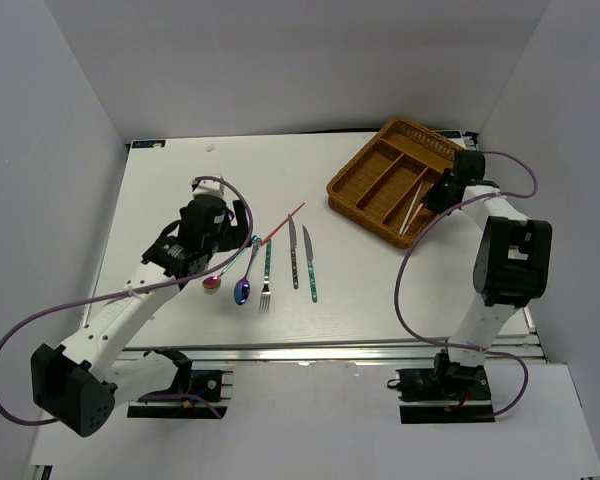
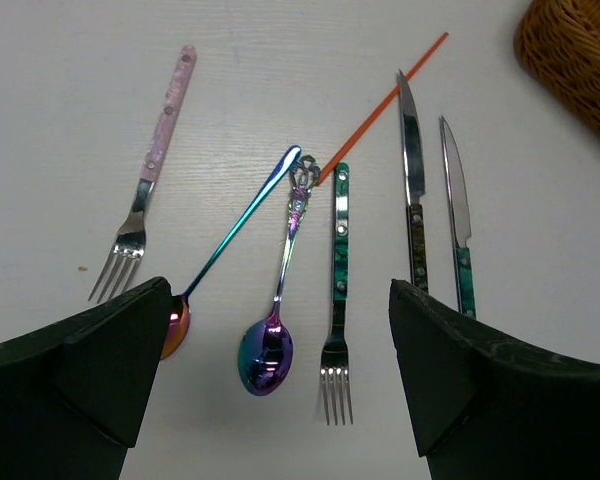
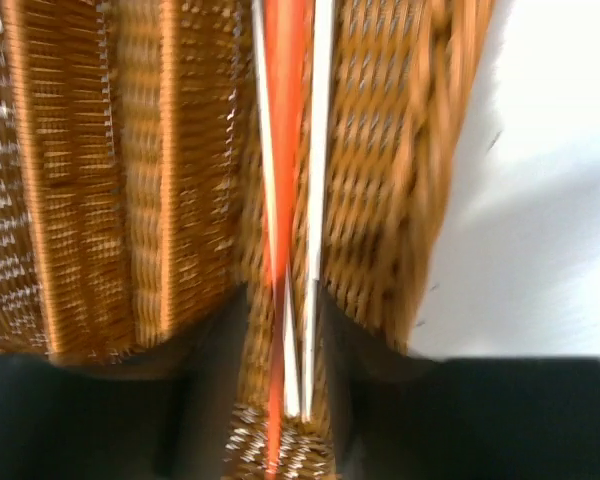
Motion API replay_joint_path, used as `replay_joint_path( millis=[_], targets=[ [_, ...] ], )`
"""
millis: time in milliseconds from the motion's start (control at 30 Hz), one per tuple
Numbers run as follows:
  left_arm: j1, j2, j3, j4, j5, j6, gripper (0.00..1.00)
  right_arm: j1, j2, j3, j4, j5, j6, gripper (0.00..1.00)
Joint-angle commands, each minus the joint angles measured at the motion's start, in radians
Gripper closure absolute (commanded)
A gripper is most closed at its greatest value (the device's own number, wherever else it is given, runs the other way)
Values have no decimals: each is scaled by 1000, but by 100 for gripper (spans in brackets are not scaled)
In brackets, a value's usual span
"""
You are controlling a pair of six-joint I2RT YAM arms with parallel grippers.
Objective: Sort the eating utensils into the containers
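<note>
Closest in, the left gripper point(image 2: 278, 300) hangs well above the table point(image 1: 170, 180), its jaws spread wide with nothing held. Framed in that gap lie a short spoon point(image 2: 280, 290) with an ornate handle and a teal fork point(image 2: 337, 290), side by side, bowl and tines toward the arm. A long spoon point(image 2: 242, 222) slants in from the left, its handle tip touching the short spoon's handle end. A pink fork point(image 2: 152, 195) lies apart, just outside the left finger. Past the right finger lie two knives point(image 2: 412, 190), parallel and near each other. An orange chopstick point(image 2: 380, 105) runs off diagonally from beside the spoon handles' tips.

Farther off, at the table's far right, sits the wicker tray point(image 1: 352, 207). Orange and pale chopsticks point(image 3: 285, 150) lie along the compartment next to its right-hand outer wall. The right gripper point(image 1: 442, 193) sits over them and they run between its fingers. The wrist view is blurred, though, so I cannot tell whether they are gripped or lying free.

Judging by this, the chopsticks are being set into their slot while seven pieces wait on the table. The next pickup looks like the orange chopstick. For that, the left gripper needs to move across and down and pinch it without dragging the spoons or the knife near it.
</note>
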Motion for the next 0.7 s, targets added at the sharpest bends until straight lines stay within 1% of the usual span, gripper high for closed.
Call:
replay_joint_path(
  millis=[0, 133, 167, 200, 267, 300, 367, 400, 433, 500, 533, 600, 633, 667],
  targets=[
    [-3, -43, -28, 59, 106, 48, 2, -14, 45, 110, -45, -5, -32, 55],
    [-4, -24, -25, 66, 144, 54, 2, -12, 40, 129, -45, -26, -42, 49],
    [-4, -17, -19, 63, 148, 56, 2, -14, 37, 130, -50, -30, -42, 43],
    [-4, -2, 1, 60, 151, 60, 2, -12, 33, 132, -59, -31, -42, 40],
    [-4, 19, 30, 51, 148, 65, 2, -12, -1, 121, -73, -34, -45, 38],
    [-4, 33, 47, 49, 149, 70, 2, -14, -19, 107, -70, -36, -43, 36],
    [-4, 96, 113, 43, 169, 77, 2, -8, -107, 42, -39, -49, -42, 34],
    [-4, 133, 142, 36, 178, 92, 2, -5, -140, 15, -27, -56, -43, 33],
    [-4, 221, 202, 28, 201, 103, 2, 3, -211, -8, -18, -63, -48, 30],
    [-3, 326, 274, -16, 218, 148, 2, 33, -306, -58, -21, -71, -77, 29],
    [-4, 422, 343, -33, 229, 168, 2, 43, -335, -74, -24, -82, -87, 29],
    [-4, 502, 402, -35, 258, 233, 2, 63, -394, -127, -30, -111, -107, 29],
    [-4, 536, 428, -24, 261, 250, 2, 63, -449, -149, -31, -126, -109, 28],
    [-3, 600, 475, -11, 258, 267, 3, 84, -479, -173, -25, -163, -108, 20]
  ],
)
